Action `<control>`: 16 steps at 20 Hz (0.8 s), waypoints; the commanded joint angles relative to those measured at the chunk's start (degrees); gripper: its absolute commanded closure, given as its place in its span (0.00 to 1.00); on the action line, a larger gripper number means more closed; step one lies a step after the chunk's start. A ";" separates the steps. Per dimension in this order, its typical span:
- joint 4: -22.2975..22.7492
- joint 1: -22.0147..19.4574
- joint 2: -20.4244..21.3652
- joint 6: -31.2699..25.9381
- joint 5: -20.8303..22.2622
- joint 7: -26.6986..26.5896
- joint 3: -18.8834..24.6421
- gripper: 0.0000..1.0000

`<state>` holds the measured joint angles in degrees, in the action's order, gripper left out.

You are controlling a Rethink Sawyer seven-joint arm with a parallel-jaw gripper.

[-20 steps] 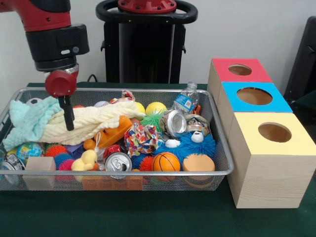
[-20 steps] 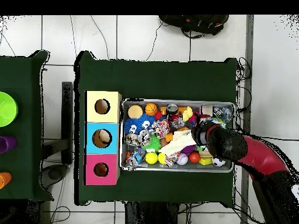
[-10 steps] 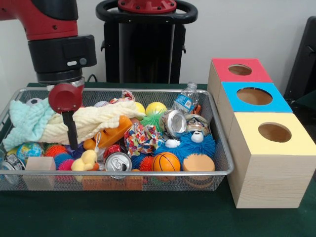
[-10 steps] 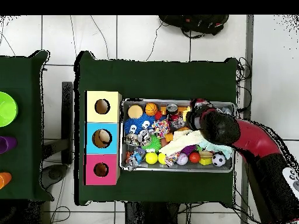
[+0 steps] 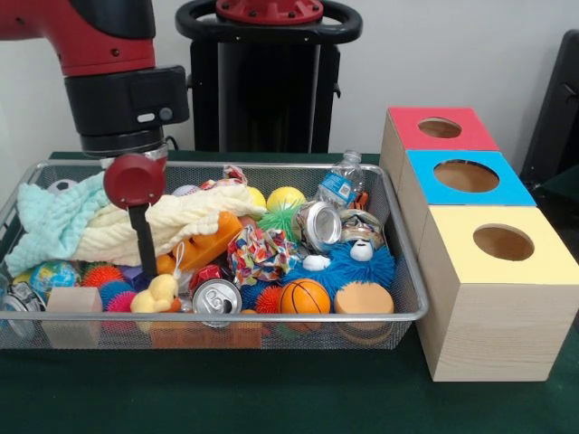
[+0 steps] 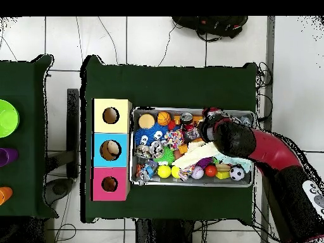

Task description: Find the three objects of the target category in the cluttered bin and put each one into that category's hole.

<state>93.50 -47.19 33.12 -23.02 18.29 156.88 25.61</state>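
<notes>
In the wire mesh bin (image 5: pixel 398 312), on the side away from the boxes, the gripper (image 5: pixel 145 258) reaches down among the clutter, its dark tip just beside the yellow rubber duck (image 5: pixel 154 294) and in front of the cream cloth (image 5: pixel 181 221); whether its fingers are parted or closed cannot be told. The front view shows this depth and the pale green cloth (image 5: pixel 50 226) beside the cream one, while the overhead view hides that spot under the arm (image 6: pixel 253 147) and shows instead the three boxes in a row against the bin's short end: yellow box (image 6: pixel 111 116), blue box (image 6: pixel 110 150), pink box (image 6: pixel 109 184), each with a round hole. Which category is wanted cannot be told. Around the tip lie an orange toy (image 5: pixel 204 244), a soda can (image 5: pixel 215 298) and some spiky balls. The green table (image 6: pixel 171 82) lies bare around the bin's long sides.
</notes>
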 commanded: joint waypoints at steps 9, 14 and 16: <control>6.09 4.64 -8.46 19.06 9.72 0.45 -6.32 0.00; 3.35 8.36 -12.03 24.37 10.24 1.26 -10.96 0.00; 3.54 8.77 -12.68 26.00 10.62 0.79 -11.70 0.00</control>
<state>96.57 -40.41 25.92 -1.05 25.14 156.88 18.47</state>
